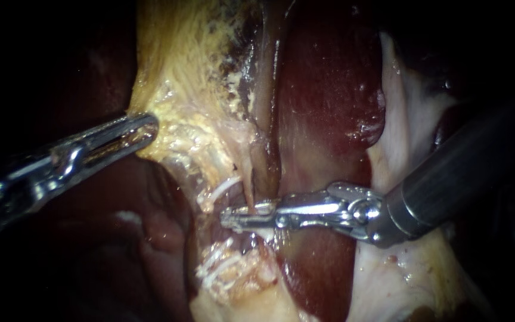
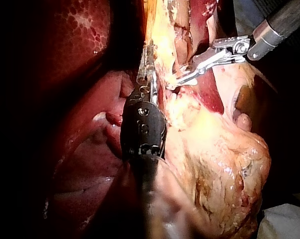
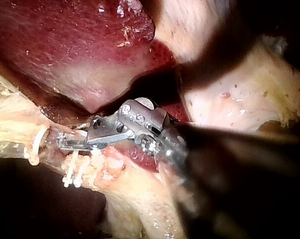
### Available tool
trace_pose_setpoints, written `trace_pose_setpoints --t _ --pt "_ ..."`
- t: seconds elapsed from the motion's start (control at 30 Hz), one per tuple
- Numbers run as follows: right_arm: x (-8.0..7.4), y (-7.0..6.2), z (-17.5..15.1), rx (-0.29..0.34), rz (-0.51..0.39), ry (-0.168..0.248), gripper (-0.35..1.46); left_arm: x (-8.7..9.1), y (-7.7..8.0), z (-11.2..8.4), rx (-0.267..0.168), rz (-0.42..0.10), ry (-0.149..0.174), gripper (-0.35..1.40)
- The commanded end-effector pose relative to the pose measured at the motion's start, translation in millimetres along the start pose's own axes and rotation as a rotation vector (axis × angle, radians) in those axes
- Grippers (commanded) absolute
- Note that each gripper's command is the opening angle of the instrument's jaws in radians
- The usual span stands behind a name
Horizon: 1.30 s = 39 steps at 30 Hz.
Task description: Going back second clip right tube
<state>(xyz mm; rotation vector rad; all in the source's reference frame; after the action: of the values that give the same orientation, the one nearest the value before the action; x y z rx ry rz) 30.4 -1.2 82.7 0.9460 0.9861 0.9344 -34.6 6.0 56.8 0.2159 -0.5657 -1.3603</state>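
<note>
My right instrument (image 1: 236, 218) comes in from the right, its slim jaws lying level and slightly apart around a thin pale tube (image 1: 249, 194) that runs down from the gallbladder (image 1: 192, 71). A white clip (image 1: 226, 186) crosses the tissue just above the jaws, and more white clips (image 1: 213, 271) lie below them. In the right wrist view the jaws (image 3: 65, 142) sit between one clip (image 3: 38, 144) and a lower pair of clips (image 3: 73, 174). My left instrument (image 1: 145, 128) is shut on the yellow edge of the gallbladder, and its jaws (image 2: 147, 64) show this again in the left wrist view.
Dark red liver (image 1: 329, 89) fills the middle behind the tube. White and yellow fatty tissue (image 1: 406, 131) lies beside and under the right shaft. A darker band of tissue (image 1: 267, 161) runs beside the thin tube. More liver (image 1: 150, 232) sits below the left instrument.
</note>
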Motion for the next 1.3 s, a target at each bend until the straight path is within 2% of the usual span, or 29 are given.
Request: trace_pose_setpoints --t 0.03,0.23,0.33,0.4,0.43,0.6,0.83,1.1,1.3 --pt "0.0 0.0 0.0 0.0 0.0 0.0 -0.35 0.0 0.0 -0.1 -0.002 0.0 0.003 -0.35" --pt "0.0 -0.2 0.1 0.0 0.005 0.0 -0.35 0.0 0.2 -0.1 -0.01 -0.003 0.003 -0.35" --pt "-0.1 0.0 0.1 -0.001 0.005 0.0 0.32 0.0 0.3 0.0 -0.011 -0.004 0.002 -0.35" --pt "0.1 0.1 0.1 -0.006 -0.029 0.0 0.53 0.0 0.5 0.0 -0.012 -0.005 0.002 -0.35" --pt "0.2 0.1 0.1 -0.008 -0.058 0.006 0.56 0.0 0.5 0.0 -0.015 -0.005 0.001 -0.35" --pt "0.8 0.2 -0.7 -0.017 -0.236 0.031 0.6 -0.1 0.7 0.0 -0.017 -0.007 0.0 -0.35" --pt "2.0 -0.2 -2.6 -0.022 -0.361 0.034 0.6 -0.1 0.7 -0.1 -0.019 -0.008 0.0 -0.35" --pt "2.8 -0.1 -4.3 -0.039 -0.375 0.045 0.6 -0.1 0.7 -0.1 -0.019 -0.008 0.0 -0.35" --pt "1.3 -0.6 -2.0 -0.049 -0.355 0.051 0.6 -0.1 0.7 -0.1 -0.019 -0.009 -0.001 -0.35"
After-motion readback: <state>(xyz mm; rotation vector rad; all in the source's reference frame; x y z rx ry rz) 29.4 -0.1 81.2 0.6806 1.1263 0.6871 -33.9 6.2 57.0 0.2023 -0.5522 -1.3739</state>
